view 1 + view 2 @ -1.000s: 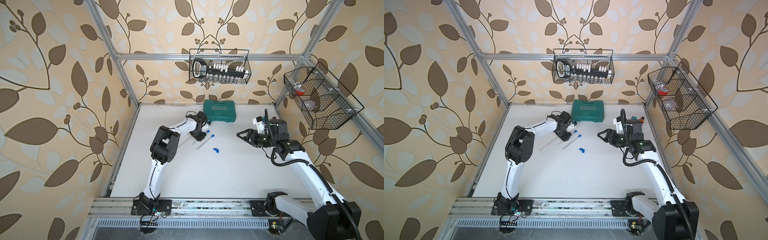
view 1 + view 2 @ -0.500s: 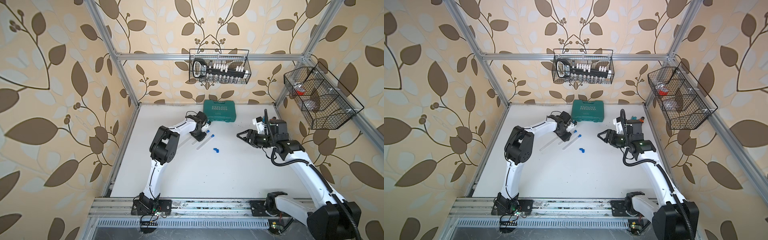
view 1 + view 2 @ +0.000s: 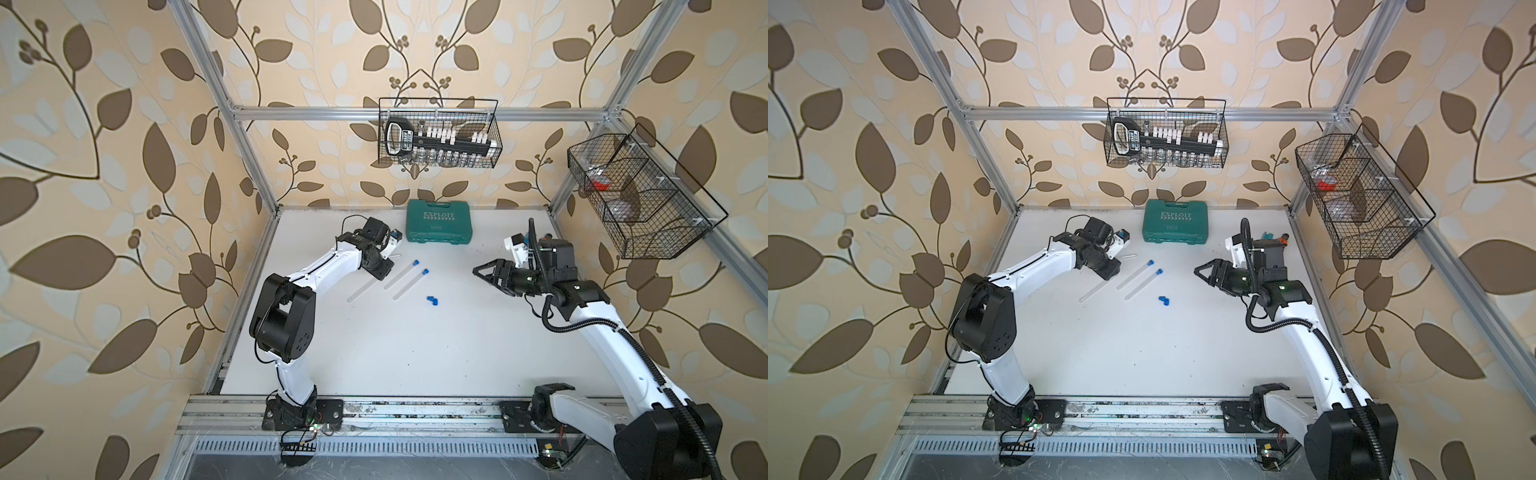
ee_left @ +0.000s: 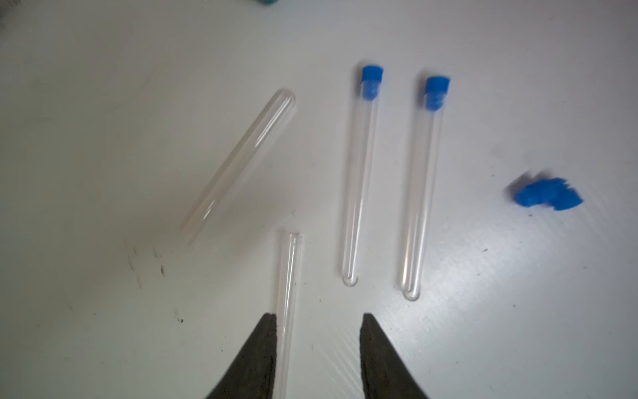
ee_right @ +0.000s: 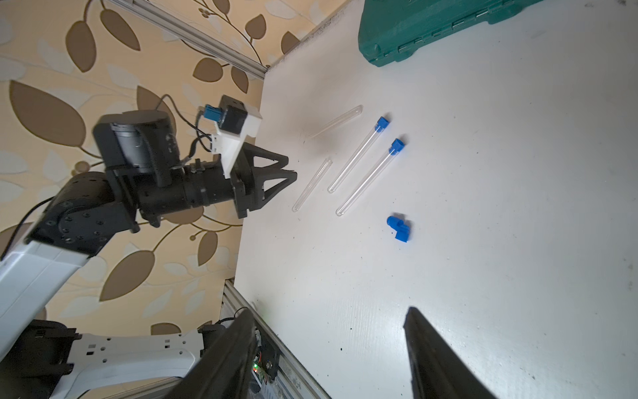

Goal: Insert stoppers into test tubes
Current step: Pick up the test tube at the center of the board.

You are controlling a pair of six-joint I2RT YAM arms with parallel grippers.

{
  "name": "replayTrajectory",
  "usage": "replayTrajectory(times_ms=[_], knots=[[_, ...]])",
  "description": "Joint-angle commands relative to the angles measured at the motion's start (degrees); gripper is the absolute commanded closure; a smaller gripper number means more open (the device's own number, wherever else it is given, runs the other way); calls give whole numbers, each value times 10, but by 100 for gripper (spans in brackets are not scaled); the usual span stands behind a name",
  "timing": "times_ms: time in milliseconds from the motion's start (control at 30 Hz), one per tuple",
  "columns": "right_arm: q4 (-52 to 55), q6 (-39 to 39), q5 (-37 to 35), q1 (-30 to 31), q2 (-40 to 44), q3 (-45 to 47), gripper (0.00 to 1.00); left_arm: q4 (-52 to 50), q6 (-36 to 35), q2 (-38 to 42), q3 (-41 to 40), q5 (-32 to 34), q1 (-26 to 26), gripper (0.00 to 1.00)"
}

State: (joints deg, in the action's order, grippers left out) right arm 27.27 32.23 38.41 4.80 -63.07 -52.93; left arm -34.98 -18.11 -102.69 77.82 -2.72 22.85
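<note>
1. My left gripper (image 4: 318, 317) stands part open and grips nothing. 1 bare test tube (image 4: 288, 276) lies on the table well below its fingers.
2. That tube's long axis runs straight out ahead of my fingertips, with its open mouth farthest from them.
3. Ahead of the fingertips lie 2 plugged tubes (image 4: 360, 172) side by side, and a second bare tube (image 4: 238, 162) lies aslant.
4. The 2 loose blue stoppers (image 4: 547, 195) rest to the right of the plugged tubes. My right gripper (image 5: 328, 311), wide open and empty, looks better placed for them.
</note>
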Motion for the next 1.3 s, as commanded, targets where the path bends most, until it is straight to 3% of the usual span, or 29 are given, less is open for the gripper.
replayTrajectory(times_ms=[0, 167, 667, 1267], knots=[[10, -12, 16, -1, 7, 11, 33, -9, -23, 16, -47, 21, -27, 59], [9, -8, 11, -1, 3, 12, 34, -11, -78, 5, -68, 35, -46, 59], [24, -15, 6, -1, -4, 5, 34, -16, -85, -52, -44, 27, -53, 58], [27, -19, 7, -1, -5, 3, 34, -18, -93, -86, -38, 30, -53, 78]])
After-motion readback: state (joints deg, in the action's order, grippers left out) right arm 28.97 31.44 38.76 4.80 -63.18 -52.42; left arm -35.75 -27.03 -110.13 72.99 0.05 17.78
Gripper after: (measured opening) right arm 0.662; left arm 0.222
